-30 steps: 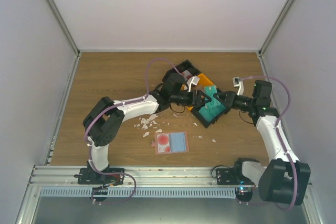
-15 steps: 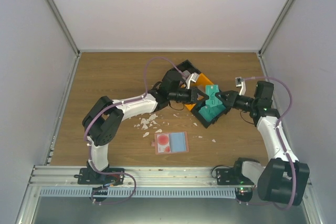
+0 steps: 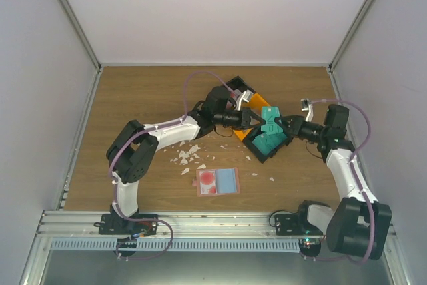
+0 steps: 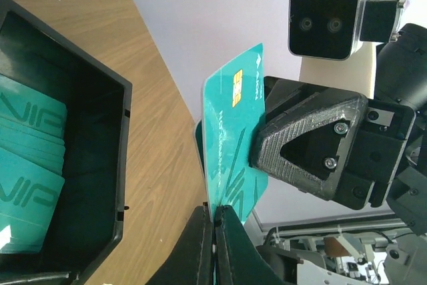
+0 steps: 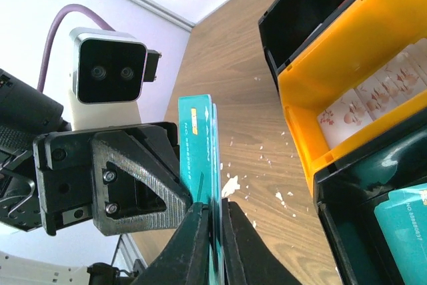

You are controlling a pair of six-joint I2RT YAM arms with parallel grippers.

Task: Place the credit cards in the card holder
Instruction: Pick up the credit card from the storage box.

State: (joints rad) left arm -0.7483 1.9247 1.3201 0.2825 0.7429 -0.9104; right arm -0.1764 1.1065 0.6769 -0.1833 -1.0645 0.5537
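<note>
A teal credit card point(image 3: 270, 115) stands on edge in the air over the black bin point(image 3: 262, 154), pinched from both sides. My left gripper point(image 3: 259, 119) is shut on its lower edge point(image 4: 215, 210), and the card point(image 4: 230, 138) rises between the jaws. My right gripper point(image 3: 280, 123) holds the opposite edge, where two teal cards point(image 5: 200, 145) stand pressed together between its close-set jaws point(image 5: 212, 206). More teal cards point(image 4: 27, 158) lie in the black bin. The card holder point(image 3: 217, 180) lies open and flat on the table, nearer the arm bases.
An orange bin point(image 5: 300, 98) beside the black one holds white cards with red markings point(image 5: 373, 98). A further black bin point(image 3: 235, 85) sits behind it. White crumbs point(image 3: 187, 157) are scattered left of the card holder. Grey walls enclose the wooden table.
My left gripper has shut on the teal card that the right gripper holds. The left gripper has risen slightly.
</note>
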